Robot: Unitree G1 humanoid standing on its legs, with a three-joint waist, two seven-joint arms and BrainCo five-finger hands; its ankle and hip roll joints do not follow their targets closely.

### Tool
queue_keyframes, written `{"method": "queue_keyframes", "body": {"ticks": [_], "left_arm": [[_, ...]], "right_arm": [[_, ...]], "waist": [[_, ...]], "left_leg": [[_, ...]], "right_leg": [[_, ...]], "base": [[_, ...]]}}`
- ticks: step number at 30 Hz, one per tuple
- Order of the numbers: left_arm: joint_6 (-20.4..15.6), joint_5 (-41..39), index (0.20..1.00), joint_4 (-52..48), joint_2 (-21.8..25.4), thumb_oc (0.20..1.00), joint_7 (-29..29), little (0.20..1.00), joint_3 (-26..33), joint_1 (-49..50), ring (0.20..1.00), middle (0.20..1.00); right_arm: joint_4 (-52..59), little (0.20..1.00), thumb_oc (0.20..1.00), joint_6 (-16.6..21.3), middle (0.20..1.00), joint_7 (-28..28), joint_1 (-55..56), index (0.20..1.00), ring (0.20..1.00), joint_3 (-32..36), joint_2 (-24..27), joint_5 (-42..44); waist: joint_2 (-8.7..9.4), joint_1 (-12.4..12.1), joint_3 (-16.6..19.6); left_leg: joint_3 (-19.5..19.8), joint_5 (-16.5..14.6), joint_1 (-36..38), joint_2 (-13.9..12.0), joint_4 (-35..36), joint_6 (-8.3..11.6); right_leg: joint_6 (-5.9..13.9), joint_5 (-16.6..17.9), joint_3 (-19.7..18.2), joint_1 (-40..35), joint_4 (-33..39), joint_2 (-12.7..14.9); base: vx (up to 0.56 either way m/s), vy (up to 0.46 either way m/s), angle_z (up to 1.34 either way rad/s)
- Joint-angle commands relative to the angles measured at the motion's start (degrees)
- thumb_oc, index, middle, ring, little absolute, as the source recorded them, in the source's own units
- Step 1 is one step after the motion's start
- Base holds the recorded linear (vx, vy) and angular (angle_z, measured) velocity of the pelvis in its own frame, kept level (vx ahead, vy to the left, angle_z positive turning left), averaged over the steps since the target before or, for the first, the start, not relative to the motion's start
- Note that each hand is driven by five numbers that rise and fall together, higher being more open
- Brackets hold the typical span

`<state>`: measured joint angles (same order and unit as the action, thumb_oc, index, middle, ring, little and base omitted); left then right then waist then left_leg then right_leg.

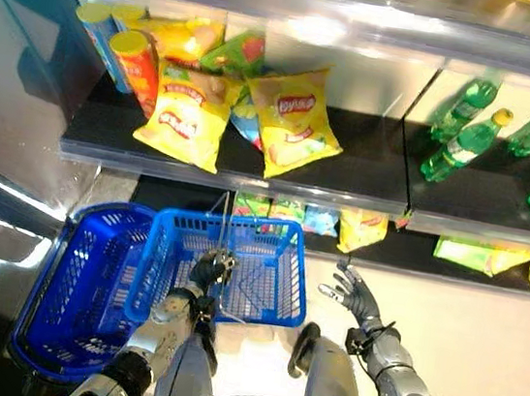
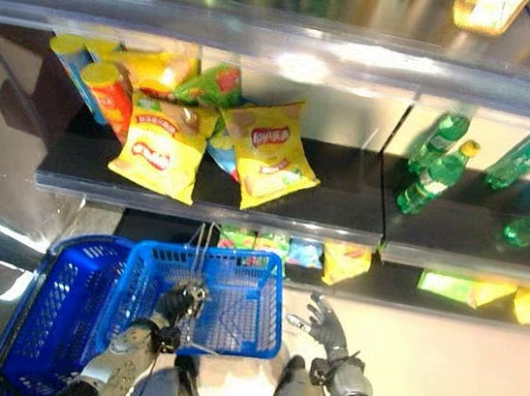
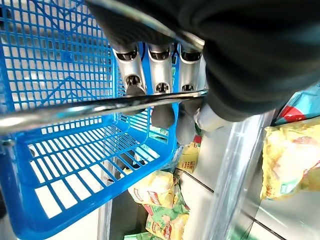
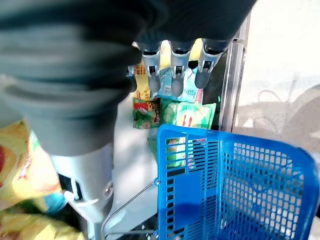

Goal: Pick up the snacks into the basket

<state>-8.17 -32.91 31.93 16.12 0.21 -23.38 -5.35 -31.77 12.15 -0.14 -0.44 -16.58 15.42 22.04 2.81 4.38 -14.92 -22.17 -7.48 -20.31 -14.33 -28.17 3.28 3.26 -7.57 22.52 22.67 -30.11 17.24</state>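
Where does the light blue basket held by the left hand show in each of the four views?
Left eye view: basket lower centre, left hand curled on its wire handle.
Right eye view: basket lower centre-left.
Left wrist view: basket beneath the fingers.
Right wrist view: basket past the right hand.
Shared landmark: lower-shelf snack bags.
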Motion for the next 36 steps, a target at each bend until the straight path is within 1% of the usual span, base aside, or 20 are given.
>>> {"method": "queue_keyframes", "body": {"ticks": [1, 5, 7, 8, 13, 15, 17, 18, 19, 20, 21, 23, 26, 28, 29, 30, 32, 33, 35, 36], "left_arm": [[-5.1, -1.8, 0.2, -7.6, -1.7, 0.2, 0.6, 0.2, -0.3, -4.0, 0.2, 0.2], [-5.2, -1.8, 0.2, -8.2, -1.6, 0.2, 1.3, 0.2, 0.2, -4.8, 0.2, 0.2], [-5.5, -1.4, 0.2, -8.7, -1.4, 0.2, 1.4, 0.2, 0.6, -5.2, 0.2, 0.2], [-5.8, -1.3, 0.2, -9.0, -1.1, 0.2, 1.4, 0.2, 1.2, -5.2, 0.2, 0.2], [-6.1, -1.1, 0.2, -8.5, -0.6, 0.2, 1.2, 0.2, 2.1, -5.1, 0.2, 0.2], [-6.4, -1.3, 0.2, -8.8, -0.1, 0.2, 0.5, 0.2, 2.6, -4.4, 0.2, 0.2], [-6.4, -1.3, 0.2, -8.8, 0.2, 0.2, 0.1, 0.2, 2.7, -4.2, 0.2, 0.2], [-6.4, -1.3, 0.2, -8.8, 0.2, 0.2, 0.1, 0.2, 2.7, -4.2, 0.2, 0.2], [-6.5, -1.4, 0.2, -8.8, 0.3, 0.2, 0.0, 0.2, 2.9, -4.1, 0.2, 0.2], [-6.6, -1.6, 0.2, -8.6, 0.5, 0.2, -0.1, 0.2, 3.2, -3.9, 0.2, 0.2], [-6.6, -1.7, 0.2, -8.6, 0.5, 0.2, -0.1, 0.2, 3.1, -3.9, 0.2, 0.2], [-6.6, -2.1, 0.2, -9.0, 0.6, 0.2, -0.1, 0.2, 3.3, -3.3, 0.2, 0.2], [-6.6, -2.6, 0.2, -9.4, 0.6, 0.2, -0.1, 0.2, 3.6, -2.8, 0.2, 0.2], [-6.5, -3.0, 0.2, -9.6, 0.6, 0.2, -0.4, 0.2, 3.7, -2.4, 0.2, 0.2], [-6.6, -3.4, 0.2, -10.2, 0.8, 0.2, -0.5, 0.2, 3.8, -2.1, 0.2, 0.2], [-6.6, -3.4, 0.2, -10.2, 0.8, 0.2, -0.5, 0.2, 3.8, -2.2, 0.2, 0.2], [-6.2, -3.8, 0.2, -11.4, 1.2, 0.2, -1.2, 0.2, 3.4, -1.9, 0.2, 0.2], [-6.2, -3.8, 0.2, -11.4, 1.1, 0.2, -1.2, 0.2, 3.5, -2.0, 0.2, 0.2], [-5.8, -4.2, 0.2, -12.1, 1.1, 0.2, -1.7, 0.2, 2.5, -2.1, 0.2, 0.2], [-5.3, -4.4, 0.2, -12.8, 1.4, 0.2, -2.1, 0.2, 1.0, -2.2, 0.2, 0.2]], "right_arm": [[6.9, 1.0, 1.0, 3.7, 1.0, -1.4, -0.8, 1.0, 1.0, 1.6, 1.7, 1.8], [11.8, 1.0, 1.0, 4.4, 1.0, -2.5, -1.4, 1.0, 1.0, 2.2, 3.9, -0.8], [16.1, 1.0, 1.0, 5.4, 1.0, -2.8, -1.4, 1.0, 1.0, 2.9, 6.0, -3.5], [21.1, 1.0, 1.0, 6.7, 1.0, -2.7, -0.9, 1.0, 1.0, 3.8, 8.4, -5.8], [29.6, 1.0, 1.0, 8.1, 1.0, -1.1, 1.3, 1.0, 1.0, 6.3, 10.9, -4.4], [38.2, 1.0, 1.0, 9.6, 1.0, 2.5, 3.3, 1.0, 1.0, 8.1, 14.0, -2.2], [41.1, 1.0, 1.0, 10.0, 1.0, 3.2, 4.2, 1.0, 1.0, 9.3, 15.1, -0.7], [41.2, 1.0, 1.0, 9.9, 1.0, 3.2, 4.3, 1.0, 1.0, 9.3, 15.1, -0.7], [44.0, 1.0, 1.0, 10.2, 1.0, 4.7, 4.4, 1.0, 1.0, 9.8, 15.2, 2.2], [47.4, 1.0, 1.0, 10.4, 1.0, 7.1, 5.1, 1.0, 1.0, 10.6, 15.1, 7.7], [47.6, 1.0, 1.0, 10.3, 1.0, 7.3, 5.3, 1.0, 1.0, 10.8, 15.1, 8.0], [52.0, 1.0, 1.0, 10.7, 1.0, 9.8, 5.4, 1.0, 1.0, 12.1, 14.3, 15.2], [54.6, 1.0, 1.0, 11.1, 1.0, 10.3, 5.0, 1.0, 1.0, 13.6, 13.6, 18.6], [55.3, 1.0, 1.0, 11.6, 1.0, 9.0, 4.0, 1.0, 1.0, 15.4, 13.2, 17.8], [54.1, 1.0, 1.0, 12.1, 1.0, 5.5, 1.9, 1.0, 1.0, 17.3, 13.4, 12.9], [54.1, 1.0, 1.0, 12.1, 1.0, 5.4, 1.7, 1.0, 1.0, 17.2, 13.4, 12.7], [48.4, 1.0, 1.0, 10.7, 1.0, -2.3, -4.8, 1.0, 1.0, 18.9, 17.1, -1.1], [48.2, 1.0, 1.0, 10.7, 1.0, -2.7, -5.1, 1.0, 1.0, 18.6, 17.1, -1.6], [44.1, 1.0, 1.0, 9.2, 1.0, -5.5, -9.6, 1.0, 1.0, 18.2, 18.9, -6.2], [37.0, 1.0, 1.0, 6.7, 1.0, -7.8, -16.1, 1.0, 1.0, 14.7, 20.8, -9.8]], "waist": [[-0.43, 1.2, 1.5], [-0.66, 1.1, 1.6], [-0.65, 1.0, 1.6], [-0.6, 1.0, 1.6], [-0.51, 1.1, 2.1], [-0.28, 1.4, 2.2], [-0.28, 1.4, 2.2], [-0.31, 1.4, 2.2], [-0.29, 1.5, 2.3], [-0.22, 1.7, 2.4], [-0.23, 1.7, 2.4], [-0.12, 1.7, 2.4], [-0.02, 1.7, 2.4], [0.05, 1.7, 2.4], [0.08, 1.4, 2.4], [0.07, 1.4, 2.3], [0.17, 0.2, 2.4], [0.1, 0.3, 2.3], [0.08, -0.6, 2.3], [0.13, -1.8, 2.2]], "left_leg": [[-0.1, -5.1, -3.7, -3.0, -8.7, -0.43], [-0.2, -6.6, -7.4, -4.4, -12.9, -0.38], [0.2, -7.3, -9.2, -4.9, -14.8, -0.5], [0.6, -7.8, -9.9, -5.1, -15.7, -0.52], [0.5, -8.5, -10.2, -5.5, -16.5, -0.62], [0.7, -9.0, -10.4, -5.6, -17.4, -0.54], [0.8, -9.2, -10.2, -5.6, -17.6, -0.5], [0.8, -9.2, -10.2, -5.6, -17.6, -0.49], [0.8, -9.2, -10.1, -5.6, -17.6, -0.47], [0.7, -9.2, -9.9, -5.6, -17.5, -0.36], [0.7, -9.2, -9.9, -5.6, -17.5, -0.36], [0.5, -9.2, -9.6, -5.8, -17.5, -0.26], [0.4, -9.1, -9.3, -5.8, -17.2, -0.17], [0.5, -9.1, -9.1, -5.7, -17.1, -0.2], [0.6, -9.2, -9.0, -5.6, -17.1, -0.25], [0.6, -9.2, -9.0, -5.6, -17.1, -0.25], [1.0, -9.3, -9.3, -5.3, -17.0, -0.45], [1.0, -9.3, -9.3, -5.4, -17.0, -0.46], [1.4, -9.4, -9.5, -5.1, -17.1, -0.65], [1.6, -9.3, -9.9, -4.8, -17.0, -0.83]], "right_leg": [[2.87, -0.3, -0.7, 2.7, -6.0, 0.8], [2.61, -2.0, -1.0, 6.9, -9.6, 1.2], [2.37, -2.7, -1.1, 8.5, -11.0, 1.3], [2.22, -3.5, -1.0, 9.5, -12.3, 1.5], [2.09, -4.6, -0.8, 10.2, -13.4, 1.7], [2.07, -5.3, -0.7, 10.2, -14.0, 1.8], [2.03, -5.7, -0.5, 9.9, -14.2, 1.9], [2.03, -5.7, -0.4, 9.8, -14.2, 1.9], [2.02, -5.9, -0.4, 9.8, -14.2, 1.8], [2.11, -6.1, -0.2, 9.6, -14.3, 1.9], [2.12, -6.1, -0.2, 9.6, -14.3, 1.9], [2.11, -6.1, -0.1, 9.1, -14.2, 2.0], [2.23, -6.1, 0.0, 8.7, -14.0, 2.1], [2.3, -6.1, 0.0, 8.4, -13.8, 2.1], [2.4, -6.0, 0.0, 8.3, -13.7, 2.0], [2.4, -6.0, 0.0, 8.3, -13.7, 2.0], [2.51, -5.9, 0.2, 8.1, -13.4, 2.1], [2.51, -5.9, 0.2, 8.1, -13.4, 2.1], [2.57, -5.8, 0.4, 8.1, -13.4, 2.2], [2.68, -5.5, 0.7, 8.0, -13.3, 2.6]], "base": [[-0.09, -0.018, -0.12], [-0.05, -0.01, -0.16], [-0.02, -0.023, -0.11], [0.0, -0.028, 0.03], [0.03, -0.014, 0.05], [0.05, -0.017, 0.0], [0.02, -0.008, 0.01], [0.04, -0.004, 0.04], [0.05, 0.001, 0.05], [0.05, 0.001, 0.05], [0.05, 0.005, 0.06], [0.03, 0.005, 0.07], [0.04, 0.005, 0.05], [0.04, 0.005, 0.03], [0.0, 0.0, 0.0], [0.0, 0.0, 0.0], [0.0, 0.0, 0.0], [0.0, 0.0, 0.0], [0.0, 0.0, 0.0], [0.0, 0.0, 0.0]]}}
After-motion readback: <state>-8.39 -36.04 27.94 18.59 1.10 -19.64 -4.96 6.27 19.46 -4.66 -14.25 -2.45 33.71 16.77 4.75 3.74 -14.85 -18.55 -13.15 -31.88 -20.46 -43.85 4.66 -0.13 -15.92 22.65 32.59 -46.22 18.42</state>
